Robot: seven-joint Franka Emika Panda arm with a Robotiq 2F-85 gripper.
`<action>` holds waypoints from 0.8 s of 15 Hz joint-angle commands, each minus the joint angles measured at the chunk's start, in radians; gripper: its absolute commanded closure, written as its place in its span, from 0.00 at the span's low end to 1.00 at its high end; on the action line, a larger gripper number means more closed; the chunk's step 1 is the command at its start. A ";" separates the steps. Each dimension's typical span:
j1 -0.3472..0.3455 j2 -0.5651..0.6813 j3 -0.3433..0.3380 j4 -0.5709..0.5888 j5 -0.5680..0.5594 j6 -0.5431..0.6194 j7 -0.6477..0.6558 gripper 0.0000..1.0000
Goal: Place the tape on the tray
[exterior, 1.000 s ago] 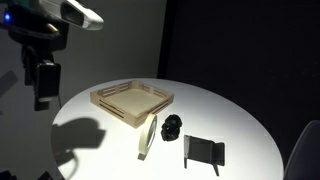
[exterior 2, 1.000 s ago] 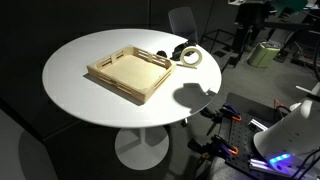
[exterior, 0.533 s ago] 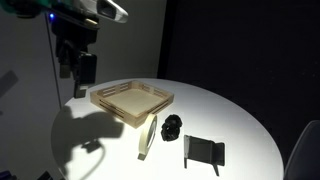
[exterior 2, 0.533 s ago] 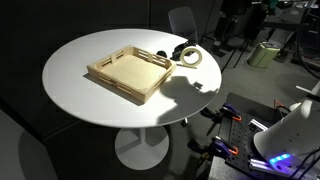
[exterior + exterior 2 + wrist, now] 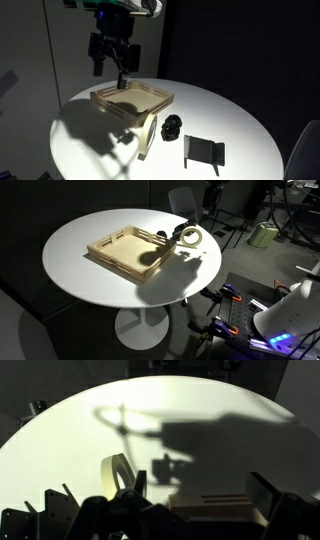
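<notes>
The tape is a thin cream ring. It stands on edge on the white table, leaning at the front corner of the light-wood tray. In an exterior view the tape sits just beyond the tray. My gripper hangs open and empty in the air above the table in front of the tray, well apart from the tape. In the wrist view the tape shows left of my open jaws, with the tray's wall below them.
A small black lumpy object lies beside the tape. A black angular stand sits near the table's front. The round white table has dark surroundings. An office chair and equipment stand beyond the table.
My arm has swung from off the table's left side to above the table in front of the tray. Its shadow now falls across the tray and tape. The tape and tray have not moved.
</notes>
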 commanded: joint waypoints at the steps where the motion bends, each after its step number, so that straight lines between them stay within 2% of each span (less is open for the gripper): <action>1: -0.021 0.066 -0.020 0.078 -0.064 -0.028 -0.114 0.00; 7: -0.046 0.120 -0.054 0.084 -0.126 0.042 -0.242 0.00; 12: -0.058 0.147 -0.071 0.055 -0.121 0.243 -0.277 0.00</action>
